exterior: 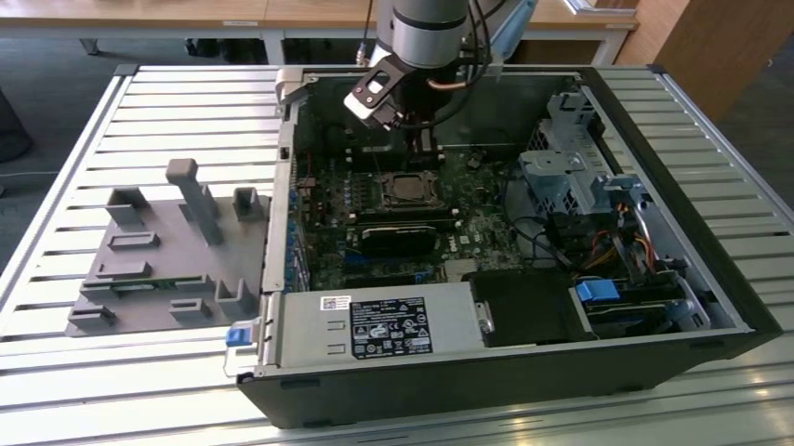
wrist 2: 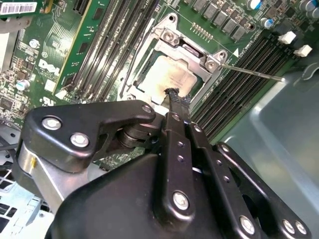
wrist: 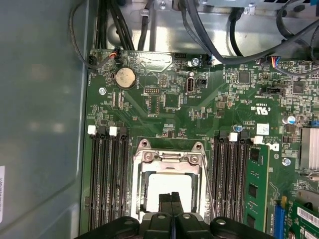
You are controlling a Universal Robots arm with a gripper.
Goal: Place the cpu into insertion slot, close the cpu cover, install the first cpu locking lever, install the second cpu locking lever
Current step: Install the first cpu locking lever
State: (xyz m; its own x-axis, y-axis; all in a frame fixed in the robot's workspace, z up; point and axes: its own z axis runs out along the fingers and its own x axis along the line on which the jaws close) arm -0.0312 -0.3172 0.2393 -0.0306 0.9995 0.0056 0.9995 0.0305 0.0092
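The black computer case is lying open on the slatted counter, with the arm reaching straight down into its far end. Well off to the side of the tool, a grey fixture block is sitting on the counter. Directly beneath the tool, the green circuit board is spreading across the floor of the case. The insertion slot is sitting just in front of the tool in the exterior view.

The cpu cover, a silver metal frame, is lying flat around the cpu, whose dull, pale grey face is showing through the window. The cpu is sitting in the slot. A thin metal lever is sticking out sideways from the cover's corner.

The tool is pointing down at the cpu. Its black fingers are pressing together, gripping nothing.
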